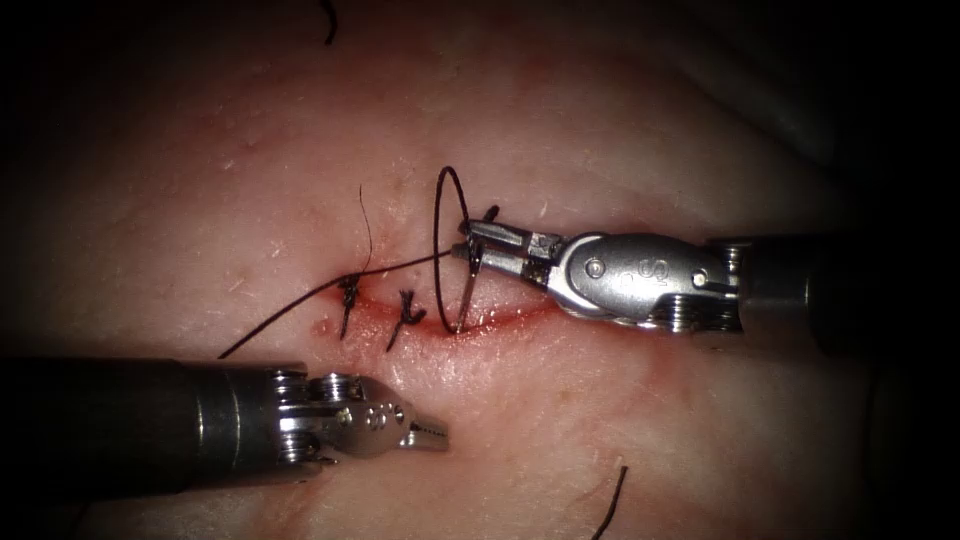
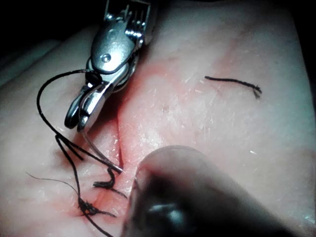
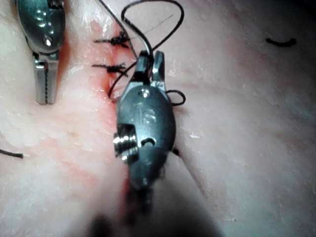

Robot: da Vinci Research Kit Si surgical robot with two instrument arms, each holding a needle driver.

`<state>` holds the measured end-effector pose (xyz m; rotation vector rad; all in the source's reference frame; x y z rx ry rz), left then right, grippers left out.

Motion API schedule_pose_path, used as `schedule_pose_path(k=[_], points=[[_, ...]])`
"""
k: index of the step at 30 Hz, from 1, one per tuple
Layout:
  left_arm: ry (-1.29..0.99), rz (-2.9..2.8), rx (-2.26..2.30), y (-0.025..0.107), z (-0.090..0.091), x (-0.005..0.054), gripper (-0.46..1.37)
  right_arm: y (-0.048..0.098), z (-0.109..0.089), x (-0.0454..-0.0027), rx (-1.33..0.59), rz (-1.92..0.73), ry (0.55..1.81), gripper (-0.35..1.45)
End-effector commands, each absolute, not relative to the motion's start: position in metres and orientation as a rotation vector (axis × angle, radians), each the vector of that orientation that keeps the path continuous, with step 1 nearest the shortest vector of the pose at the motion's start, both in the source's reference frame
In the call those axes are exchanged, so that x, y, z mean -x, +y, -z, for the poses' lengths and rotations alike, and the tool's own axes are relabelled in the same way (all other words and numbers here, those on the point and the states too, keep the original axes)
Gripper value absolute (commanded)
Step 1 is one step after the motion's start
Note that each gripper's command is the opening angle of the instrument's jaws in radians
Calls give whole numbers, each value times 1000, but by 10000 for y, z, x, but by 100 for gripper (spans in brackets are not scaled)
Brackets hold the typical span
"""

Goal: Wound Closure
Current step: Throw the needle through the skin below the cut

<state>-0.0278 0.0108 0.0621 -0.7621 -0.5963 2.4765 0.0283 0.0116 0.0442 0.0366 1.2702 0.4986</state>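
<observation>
The right tool [image 1: 478, 245] is open at the needle [image 1: 468, 295] near its rear end, the tip entering the cut [image 1: 500, 318] in the tissue [image 1: 600, 150]. Thread [image 1: 440, 240] loops beside the jaws. The left tool [image 1: 432, 433], closed and empty, rests well clear below two stitches [image 1: 378, 308].

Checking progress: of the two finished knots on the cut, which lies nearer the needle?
The right-hand knot; the needle, at the right tool's open jaws, stands just right of it. The other knot lies farther left.

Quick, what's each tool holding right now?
Left tool: shut, holding nothing, below the cut.
Right tool: open at the needle near its tail; needle tip at the cut.
</observation>
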Motion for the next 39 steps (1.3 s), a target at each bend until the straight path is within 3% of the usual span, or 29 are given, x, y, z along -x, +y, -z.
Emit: schedule_pose_path(k=[1,10,25,39], points=[[-602,-2478,765,108,-621,277,-29,118,-445,-283,-54,-480,1283,-35],[-600,-2479,765,109,-622,277,-31,125,-451,-280,-113,-427,1283,-35],[-597,-2480,765,105,-629,281,-32,145,-455,-282,-266,-592,1228,-35],[-598,-2477,769,105,-631,275,-34,149,-459,-308,-451,-709,1214,-35]])
